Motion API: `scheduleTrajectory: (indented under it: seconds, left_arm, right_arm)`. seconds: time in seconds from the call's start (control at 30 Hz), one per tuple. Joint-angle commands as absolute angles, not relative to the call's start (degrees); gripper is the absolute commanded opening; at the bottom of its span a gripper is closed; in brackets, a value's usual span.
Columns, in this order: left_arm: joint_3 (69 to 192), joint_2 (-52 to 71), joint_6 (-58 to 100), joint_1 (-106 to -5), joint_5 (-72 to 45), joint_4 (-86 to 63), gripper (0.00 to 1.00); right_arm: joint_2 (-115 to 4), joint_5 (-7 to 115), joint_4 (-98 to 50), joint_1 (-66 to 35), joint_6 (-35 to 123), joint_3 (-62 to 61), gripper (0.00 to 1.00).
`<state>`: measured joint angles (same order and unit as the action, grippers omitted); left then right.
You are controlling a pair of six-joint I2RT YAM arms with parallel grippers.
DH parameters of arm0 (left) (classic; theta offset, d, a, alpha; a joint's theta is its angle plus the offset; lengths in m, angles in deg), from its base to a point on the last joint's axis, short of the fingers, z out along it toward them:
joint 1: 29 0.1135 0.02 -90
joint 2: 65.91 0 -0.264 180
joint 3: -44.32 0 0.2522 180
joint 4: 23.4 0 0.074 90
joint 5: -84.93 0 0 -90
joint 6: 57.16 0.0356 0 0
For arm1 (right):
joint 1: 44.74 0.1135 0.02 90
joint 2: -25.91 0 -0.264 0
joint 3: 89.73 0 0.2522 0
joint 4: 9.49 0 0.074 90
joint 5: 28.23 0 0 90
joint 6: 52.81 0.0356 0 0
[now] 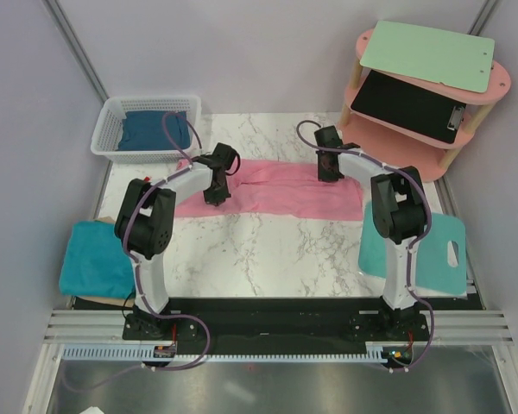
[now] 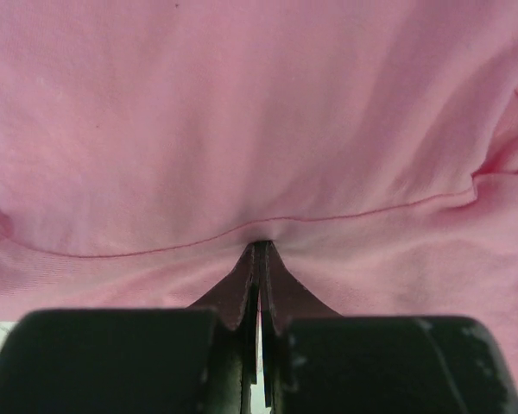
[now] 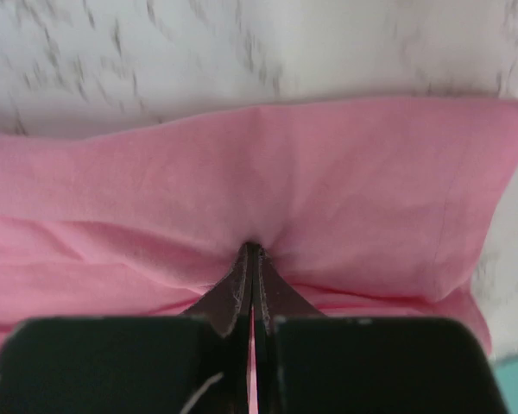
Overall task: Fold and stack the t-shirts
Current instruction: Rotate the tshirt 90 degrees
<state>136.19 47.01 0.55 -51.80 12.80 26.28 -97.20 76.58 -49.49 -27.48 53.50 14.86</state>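
Top external: pink shirt [image 1: 276, 197] runs L-R across table. My left gripper [image 1: 214, 197] pinches cloth twd its left end, right gripper [image 1: 328, 175] twd its right, both closed tight.

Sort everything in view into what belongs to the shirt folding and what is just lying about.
Job in hand:
- pink t-shirt, pinched by the left gripper and right gripper
- teal t-shirt, near left
- dark blue t-shirt, in the white basket

Lying about:
- white basket itself
- pink shelf
- green clipboard
- black clipboard
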Motion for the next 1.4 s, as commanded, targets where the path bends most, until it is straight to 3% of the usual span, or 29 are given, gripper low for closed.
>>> scheduleTrajectory:
  seconds: [0.0, 0.43, 0.77, 1.1, 1.37]
  left_arm:
    - [140.4, 51.4, 0.3, -50.3, 15.7, 28.2, 0.02]
    - [159.9, 61.2, 9.2, -50.4, 13.3, 31.1, 0.02]
    - [181.0, 73.8, 13.1, -52.6, 6.0, 35.6, 0.02]
    - [154.6, 43.6, 11.3, -55.1, 0.4, 26.0, 0.02]
    - [136.3, 31.8, 3.2, -64.9, -4.1, 22.5, 0.02]
  right_arm:
    - [-92.7, 77.4, -63.2, -25.1, 52.4, 9.9, 0.00]
    - [-78.6, 69.7, -69.9, -13.8, 54.3, -7.1, 0.00]
    - [-69.1, 53.6, -63.1, -5.5, 56.7, -16.6, 0.00]
    - [-64.8, 65.8, -50.7, -8.7, 55.5, -2.3, 0.00]
    - [-85.4, 61.9, -44.1, -14.8, 54.9, 15.5, 0.00]
